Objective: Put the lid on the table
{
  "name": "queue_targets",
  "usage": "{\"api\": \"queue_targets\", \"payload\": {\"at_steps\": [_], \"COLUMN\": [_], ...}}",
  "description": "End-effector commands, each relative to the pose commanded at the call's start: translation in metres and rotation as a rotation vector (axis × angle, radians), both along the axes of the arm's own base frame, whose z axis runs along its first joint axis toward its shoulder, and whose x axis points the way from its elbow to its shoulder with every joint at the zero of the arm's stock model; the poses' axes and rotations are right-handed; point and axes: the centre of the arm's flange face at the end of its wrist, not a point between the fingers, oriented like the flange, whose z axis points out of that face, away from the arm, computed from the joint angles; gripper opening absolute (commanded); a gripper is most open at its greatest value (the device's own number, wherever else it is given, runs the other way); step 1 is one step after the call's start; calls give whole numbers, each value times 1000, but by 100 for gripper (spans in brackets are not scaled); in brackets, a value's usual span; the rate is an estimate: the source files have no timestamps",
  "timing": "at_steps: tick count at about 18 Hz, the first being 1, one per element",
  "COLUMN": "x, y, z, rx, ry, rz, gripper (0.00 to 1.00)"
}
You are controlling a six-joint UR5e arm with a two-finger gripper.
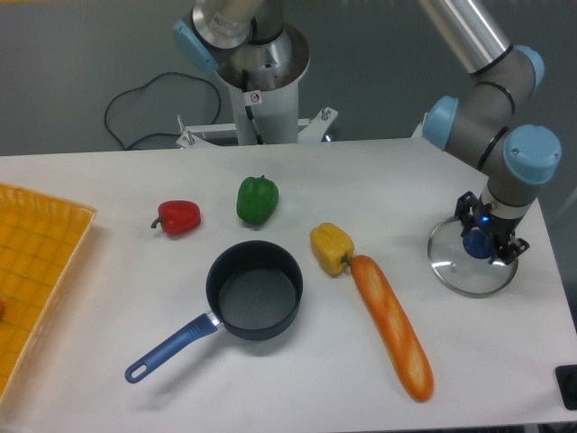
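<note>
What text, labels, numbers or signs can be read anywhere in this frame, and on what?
No readable words or numbers anywhere.
Small round red-ringed sticker on the white robot pedestal: a sign, too small to make out.
The lid, saucepan and yellow tray show no markings.

Silver tube arm (464, 32), light-blue joint caps, grey joints, black jaws, blue LED.

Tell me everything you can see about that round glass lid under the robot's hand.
The lid is a round disc of clear glass with a thin metal rim and a blue knob at its centre. It appears to lie flat on the white table, near the right edge, away from the pot. The robot's hand sits right over the knob, its fingers on either side; whether they grip it cannot be told.
</note>
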Motion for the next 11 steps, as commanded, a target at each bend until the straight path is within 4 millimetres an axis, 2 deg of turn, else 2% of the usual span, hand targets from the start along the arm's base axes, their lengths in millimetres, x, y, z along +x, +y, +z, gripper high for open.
{"api": "queue_targets", "payload": {"at_steps": [4, 5, 7, 11], "x": [1, 1, 5, 27], "y": [0, 1, 0, -9], "z": [2, 4, 17, 39], "rx": [-1, 0, 2, -7], "ry": [3, 6, 20, 33], "rz": [3, 3, 6, 12], "gripper": [84, 88, 99, 100]}}
